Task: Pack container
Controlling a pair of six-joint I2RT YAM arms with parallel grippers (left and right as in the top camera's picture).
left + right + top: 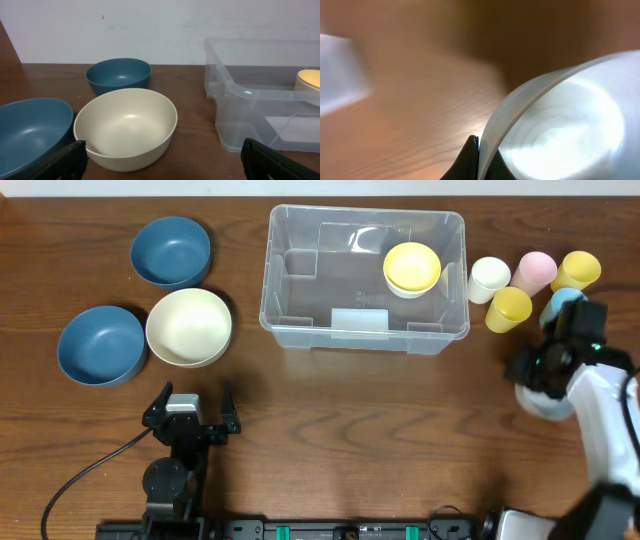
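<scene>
The clear container [290, 330] stands at the table's back middle, with a yellow bowl [412, 266] nested on a white one at its right end. It also shows in the left wrist view [235, 90]. My right gripper [532, 372] is right of the container, shut on the rim of a pale blue-white bowl [548, 404]. In the right wrist view the jaws [479, 150] pinch that rim [530, 100]. My left gripper [190, 418] is open and empty near the front left; its fingers [162, 160] frame a cream bowl [127, 125].
Two blue bowls [171, 250] [100, 345] and the cream bowl [189, 327] sit left of the container. White [489, 279], pink [535, 271], two yellow [577, 270] [509, 309] and a light blue cup [562, 302] stand to its right.
</scene>
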